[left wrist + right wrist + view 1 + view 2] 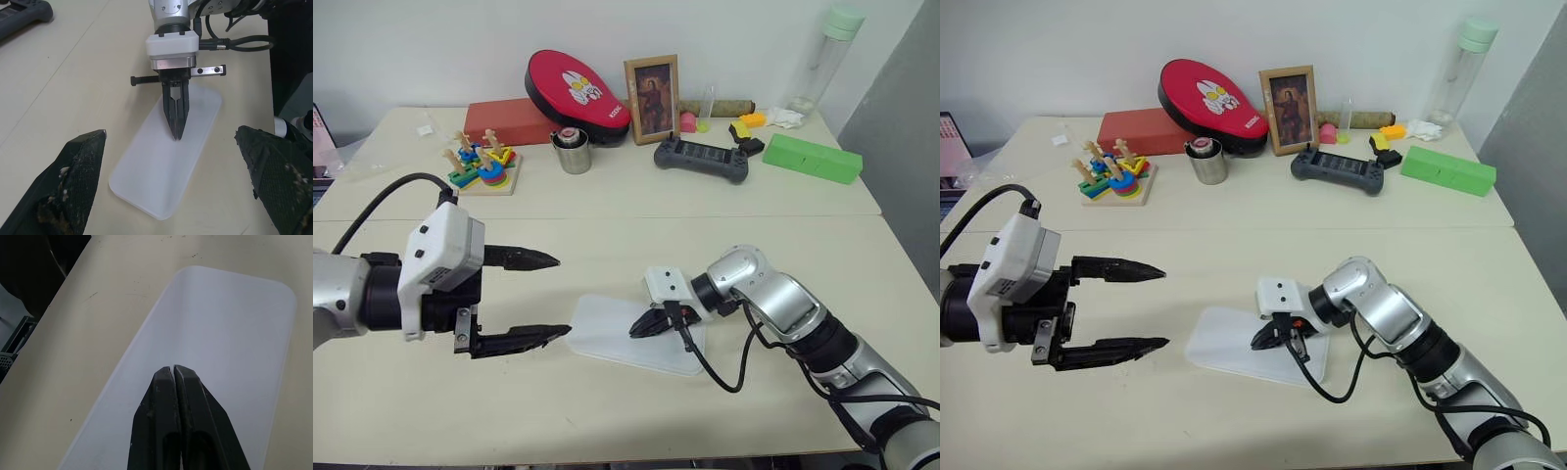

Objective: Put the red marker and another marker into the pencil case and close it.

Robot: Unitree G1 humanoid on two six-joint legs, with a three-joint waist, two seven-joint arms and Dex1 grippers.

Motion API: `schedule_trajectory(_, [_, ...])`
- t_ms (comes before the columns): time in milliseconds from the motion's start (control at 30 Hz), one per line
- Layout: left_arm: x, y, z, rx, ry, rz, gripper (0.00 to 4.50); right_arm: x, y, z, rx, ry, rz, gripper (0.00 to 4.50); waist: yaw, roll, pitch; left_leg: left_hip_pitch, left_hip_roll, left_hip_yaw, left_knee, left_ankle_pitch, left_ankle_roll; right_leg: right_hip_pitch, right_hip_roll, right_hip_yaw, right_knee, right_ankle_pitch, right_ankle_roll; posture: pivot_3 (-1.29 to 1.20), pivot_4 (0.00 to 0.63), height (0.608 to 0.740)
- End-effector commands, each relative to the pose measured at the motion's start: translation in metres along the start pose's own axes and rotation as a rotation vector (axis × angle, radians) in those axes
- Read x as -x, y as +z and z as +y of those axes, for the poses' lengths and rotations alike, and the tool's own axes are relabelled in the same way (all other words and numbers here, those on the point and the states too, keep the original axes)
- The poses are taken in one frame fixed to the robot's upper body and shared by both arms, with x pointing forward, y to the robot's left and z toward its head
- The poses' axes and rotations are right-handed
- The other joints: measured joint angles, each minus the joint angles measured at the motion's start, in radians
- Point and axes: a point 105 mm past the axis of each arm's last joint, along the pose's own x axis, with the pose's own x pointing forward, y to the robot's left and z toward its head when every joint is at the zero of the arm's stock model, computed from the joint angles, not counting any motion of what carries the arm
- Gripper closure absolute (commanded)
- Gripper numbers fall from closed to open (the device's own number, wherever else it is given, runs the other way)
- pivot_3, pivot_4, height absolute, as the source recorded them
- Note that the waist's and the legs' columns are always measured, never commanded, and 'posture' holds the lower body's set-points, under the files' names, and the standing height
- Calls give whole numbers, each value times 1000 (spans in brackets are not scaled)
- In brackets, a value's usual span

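Item: pencil case (626,336), flat white box, lid down, lying on the near tabletop (724,245). Long axis runs from the left end effector (533,297) across toward the right arm.

Right end effector (176,128): fingers clenched together, empty, tip poised on or just above the lid near its middle; contact uncertain. Clearly the nearer arm.

Left end effector: fingers released wide, holding nothing, just beside the case's near short end, aimed along it.

Surface: pale tabletop. Room: toys, red box (514,119), picture frame (652,98), controller (701,159) along the far edge, well apart.
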Motion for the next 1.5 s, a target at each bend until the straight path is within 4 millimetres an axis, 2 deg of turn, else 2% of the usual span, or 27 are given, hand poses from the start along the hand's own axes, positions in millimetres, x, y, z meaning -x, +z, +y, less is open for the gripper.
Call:
schedule_trajectory(33, [4, 8, -2, -43, 4, 9, 0, -4, -15, 0, -26, -10, 45, 4446, 0, 0, 0, 0, 0, 0, 0, 0, 0, 0, 0, 0, 0, 0, 0, 0, 150, 740])
schedule_trajectory(233, [5, 9, -2, -46, 5, 12, 0, -6, -25, -3, -36, -23, 65, 4446, 0, 0, 0, 3, 0, 0, 0, 0, 0, 3, 0, 0, 0, 0, 0, 0, 150, 740])
schedule_trajectory(367, [5, 8, -1, -35, 10, 5, 0, 3, -4, -8, -27, -51, -22, 4446, 0, 0, 0, 4, 0, 0, 0, 0, 0, 3, 0, 0, 0, 0, 0, 0, 150, 740])
schedule_trajectory(533, [3, -6, 3, 9, 60, -6, 0, 32, 24, -8, -17, -91, -123, 4446, 0, 0, 0, 3, 0, 0, 0, 0, 0, 2, 0, 1, 0, 0, 0, 0, 150, 740])
schedule_trajectory(700, [-1, -25, 16, 65, 221, -69, 0, 63, 25, -12, -66, -209, -156, 4446, 2, 0, 0, 2, 0, 0, -1, 0, 0, 2, 0, 0, -1, 0, 0, 0, 150, 740])
schedule_trajectory(833, [-8, -61, 20, 153, 346, -46, 0, 88, -6, -15, -156, -350, -111, 4446, 4, 0, 0, 2, 0, 0, -1, 0, 0, 2, 0, 1, -1, 0, 0, 0, 150, 740])
schedule_trajectory(1033, [-5, -90, 39, 226, 594, -86, 0, 127, -54, -24, -288, -645, -18, 4446, 10, -1, 0, 2, 0, 1, 0, 0, 0, 2, 0, 1, -1, 0, 0, 0, 150, 740])
schedule_trajectory(1233, [9, -128, 49, 271, 787, -27, 0, 155, -77, -17, -392, -826, -6, 4446, 10, -1, 0, 2, 0, 1, 1, 0, 0, 2, 0, 2, -1, 0, 0, 0, 150, 740])
schedule_trajectory(1333, [12, -154, 44, 301, 834, 37, 0, 171, -91, -11, -427, -885, 24, 4446, 10, -1, 0, 2, 0, 2, 0, 0, 0, 2, 0, 2, -2, 0, 0, 0, 150, 740])
schedule_trajectory(1500, [12, -165, 43, 336, 885, 28, 0, 187, -108, 2, -465, -919, 64, 4446, 14, -1, 0, 2, 0, 2, 0, 0, 0, 2, 0, 2, -2, 0, 0, 0, 150, 740])
